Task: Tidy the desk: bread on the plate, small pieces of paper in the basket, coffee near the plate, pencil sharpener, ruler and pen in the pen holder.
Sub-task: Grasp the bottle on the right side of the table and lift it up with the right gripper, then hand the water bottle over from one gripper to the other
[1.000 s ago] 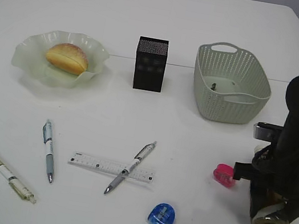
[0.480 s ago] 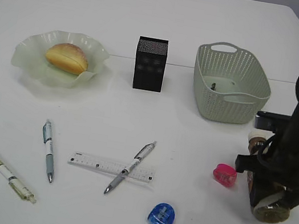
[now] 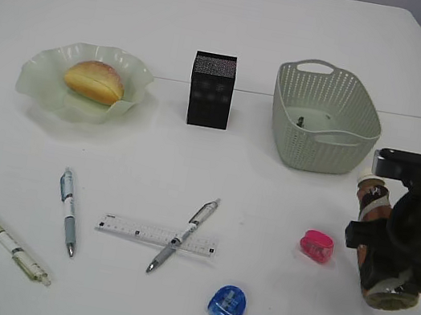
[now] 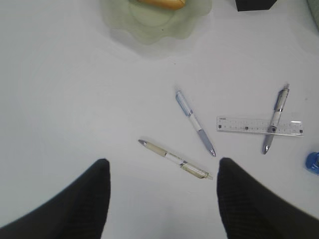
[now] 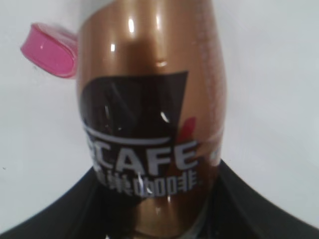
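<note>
My right claw [image 3: 384, 262] is clenched around the coffee bottle [image 5: 149, 124], gripping its brown body low down, with the cream cap [image 3: 370, 182] pointing away from me toward the basket [image 3: 323, 128]. The bottle sits at the right edge of the bench [image 3: 234, 23], tilted and, as far as I can judge, off the surface; the pink sharpener [image 3: 316, 246] lies just beside it. My left claw [image 4: 162, 199] hangs released over the near left of the bench, holding nothing, with two pens [image 4: 195, 130] below it.

The bread [image 3: 94, 81] is already on the plate [image 3: 39, 87], so the coffee step is in hand. Next I judge I must carry the bottle leftward across the bench, clear of the basket and the black pen holder [image 3: 211, 90], and stand it upright close to the plate without knocking its wavy rim. The ruler [image 3: 132, 230], with a third pen [image 3: 184, 235] across it, the other pens and the blue sharpener [image 3: 228, 305] are yet to go in the holder.
</note>
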